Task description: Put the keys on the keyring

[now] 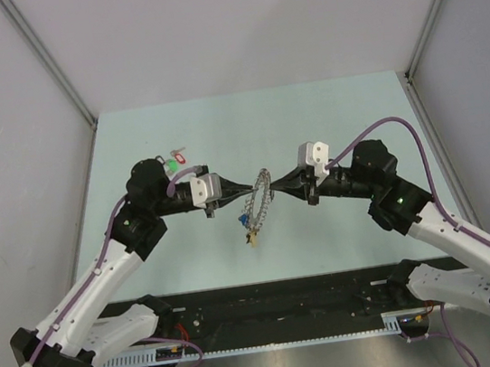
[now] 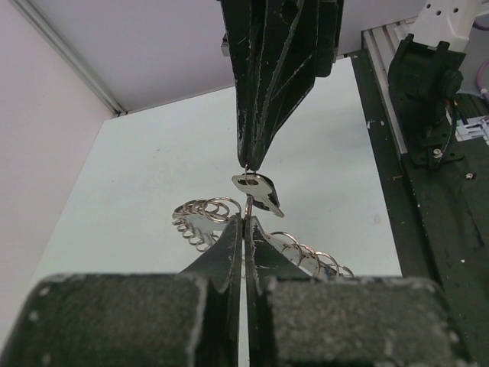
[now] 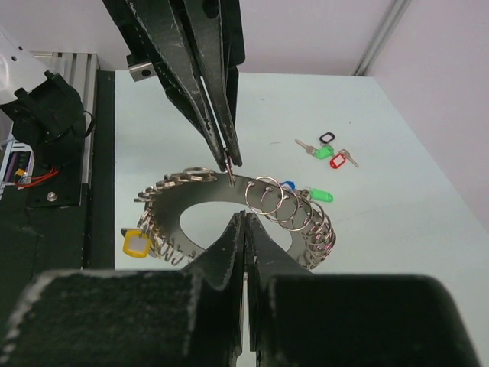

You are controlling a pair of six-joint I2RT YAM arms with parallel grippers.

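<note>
Right gripper (image 3: 244, 220): nearest its wrist camera; fingers closed together, pinching a small part at the silver key.
Left gripper (image 2: 244, 222): closed the same way, pinching a small split ring at the keyring's edge.
Keyring position: suspended between the two grippers over mid-worktop; appears clear of the surface.
Keyring orientation: tilted, not flat. From above it is a narrow oval with its long axis running far-to-near and the far end leaning toward the right arm. The grip points sit across the short axis.
Keys fitted: a yellow tag (image 3: 136, 243), blue tag (image 3: 288, 186) and green tag (image 3: 318, 196) hang from its small split rings; a silver key (image 2: 258, 191) hangs by the right gripper's tip.
Keys outstanding: three loose keys (image 3: 327, 150), tagged black, green and red, lie on the worktop (image 3: 397, 229), well apart from the keyring, behind the left arm.
Step in hand: judged partway; keyring held ready for loading.
Next move: one gripper must let go, fetch a loose key and thread it onto a free split ring while the other steadies the keyring.
</note>
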